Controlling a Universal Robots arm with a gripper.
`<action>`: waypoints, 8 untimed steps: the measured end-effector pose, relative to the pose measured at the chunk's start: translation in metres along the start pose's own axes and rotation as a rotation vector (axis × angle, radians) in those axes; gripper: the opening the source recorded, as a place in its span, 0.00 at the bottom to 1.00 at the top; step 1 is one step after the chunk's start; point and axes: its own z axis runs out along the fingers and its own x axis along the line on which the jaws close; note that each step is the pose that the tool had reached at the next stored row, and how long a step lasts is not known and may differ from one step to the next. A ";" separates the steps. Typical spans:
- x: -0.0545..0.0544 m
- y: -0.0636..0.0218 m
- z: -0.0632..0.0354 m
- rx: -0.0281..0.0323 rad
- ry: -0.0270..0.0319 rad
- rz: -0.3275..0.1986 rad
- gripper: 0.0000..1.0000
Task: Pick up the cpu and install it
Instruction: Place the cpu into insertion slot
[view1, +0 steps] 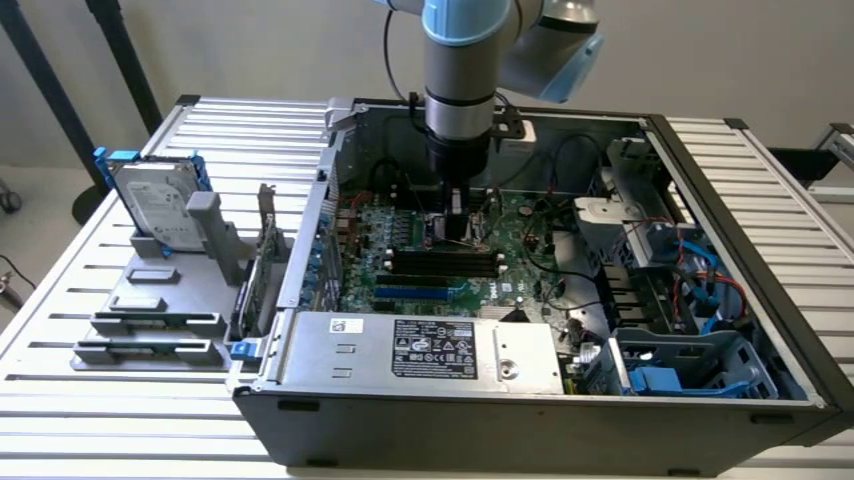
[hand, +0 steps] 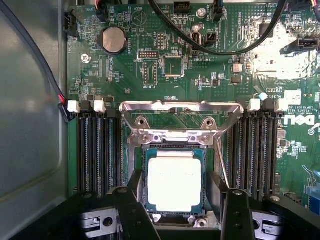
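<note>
Now finding the cpu (hand: 174, 182) lying flat in the motherboard socket (hand: 174, 148), silvery top facing up. Seeing the gripper (hand: 179, 202) released and spread wide, black fingers (hand: 131, 210) flanking the chip on two opposite sides. Noting the metal retention frame (hand: 181, 112) standing open just beyond the socket, with memory slots (hand: 97, 150) running along both sides. Spotting the arm (view1: 467, 60) reaching down into the open computer case (view1: 534, 420) at the exterior view's centre. Catching a hard drive (view1: 158, 205) standing upright on the slatted table (view1: 54, 300) at the exterior view's left.
</note>
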 end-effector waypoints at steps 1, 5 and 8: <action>0.000 0.0001 -0.0021 0.0000 -0.0001 0.000 0.63; 0.000 -0.0006 -0.0100 -0.0001 -0.0001 0.000 0.63; 0.000 -0.0051 -0.0146 -0.0001 0.0000 0.000 0.54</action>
